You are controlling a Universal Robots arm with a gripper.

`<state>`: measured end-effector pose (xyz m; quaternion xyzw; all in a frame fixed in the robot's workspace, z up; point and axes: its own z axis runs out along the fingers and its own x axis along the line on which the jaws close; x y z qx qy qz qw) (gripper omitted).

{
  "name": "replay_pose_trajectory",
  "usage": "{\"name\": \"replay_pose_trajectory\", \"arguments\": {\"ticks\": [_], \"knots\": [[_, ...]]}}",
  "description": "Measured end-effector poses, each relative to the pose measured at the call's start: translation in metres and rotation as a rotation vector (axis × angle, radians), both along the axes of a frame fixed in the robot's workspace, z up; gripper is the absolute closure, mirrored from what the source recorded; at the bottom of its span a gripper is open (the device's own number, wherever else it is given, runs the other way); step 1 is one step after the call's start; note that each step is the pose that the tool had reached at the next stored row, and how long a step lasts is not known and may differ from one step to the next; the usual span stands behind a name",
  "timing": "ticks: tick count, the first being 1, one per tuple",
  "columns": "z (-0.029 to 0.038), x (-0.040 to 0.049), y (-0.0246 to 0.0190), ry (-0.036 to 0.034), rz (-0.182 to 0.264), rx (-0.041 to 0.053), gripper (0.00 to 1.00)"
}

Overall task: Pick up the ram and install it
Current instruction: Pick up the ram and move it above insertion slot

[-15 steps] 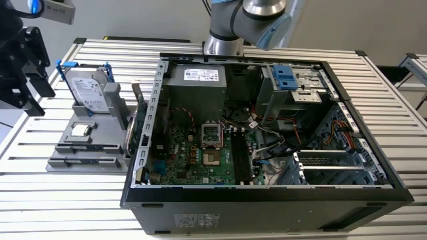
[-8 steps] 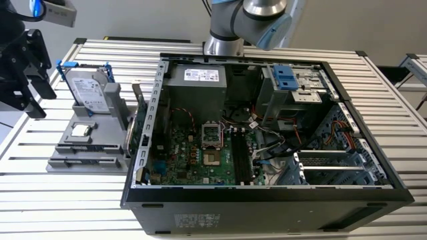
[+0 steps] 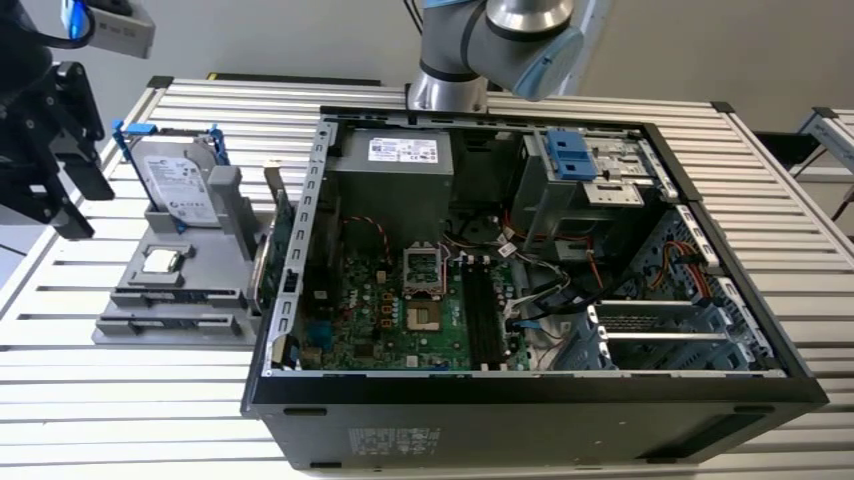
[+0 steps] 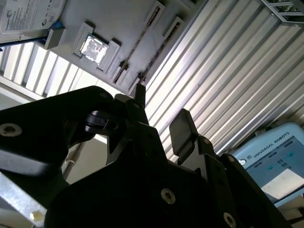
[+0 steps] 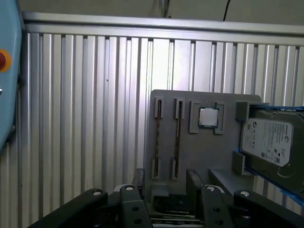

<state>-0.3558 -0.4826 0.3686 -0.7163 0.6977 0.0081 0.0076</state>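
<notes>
Your ram (image 5: 178, 137) appears as a thin dark strip on edge in a slot of the gray holder (image 5: 209, 152), just beside the processor chip (image 5: 208, 117). The hard drive (image 5: 270, 141) sits past the chip. Your gripper (image 5: 165, 190) hangs apart from the ram, fingers (image 5: 192, 180) spread and empty. The open computer case (image 3: 534, 395) stands beside the holder.

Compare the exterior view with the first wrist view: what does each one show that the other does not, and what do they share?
Exterior view: the open computer case with its motherboard, and the arm behind it. First wrist view: the gripper from close, fingers apart and empty, and a pale blue panel with a red button. Both: the grey holder carrying the hard drive and the processor chip.
</notes>
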Motion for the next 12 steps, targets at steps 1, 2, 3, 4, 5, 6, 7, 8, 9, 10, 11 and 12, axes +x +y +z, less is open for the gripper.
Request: {"name": "replay_pose_trajectory", "arguments": {"ticks": [1,2,3,4,5,6,7,8,9,10,11,12], "knots": [[-0.0002,0.0,0.0,0.0,0.0,-0.0001,0.0],[-0.0005,0.0,0.0,0.0,0.0,0.0,0.0],[-0.001,0.0,0.0,-0.0002,0.0,0.0001,0.0],[-0.0015,0.0,0.0,-0.0001,0.0,0.0,0.0],[-0.002,0.0,0.0,0.0,0.0,0.0,0.0],[-0.0024,0.0,0.0,0.0001,0.0,-0.0002,0.0],[-0.0028,0.0,0.0,0.0001,0.0,-0.0003,0.0],[-0.0031,0.0,0.0,0.0001,0.0,-0.0004,0.0],[-0.0036,0.0,0.0,-0.0001,0.0,-0.0003,0.0],[-0.004,0.0,0.0,-0.0002,0.0,-0.0005,0.0],[-0.0046,0.0,0.0001,-0.0004,0.0,-0.0005,0.0],[-0.0052,0.0,0.0,-0.0005,0.0,-0.0007,0.0]]}}
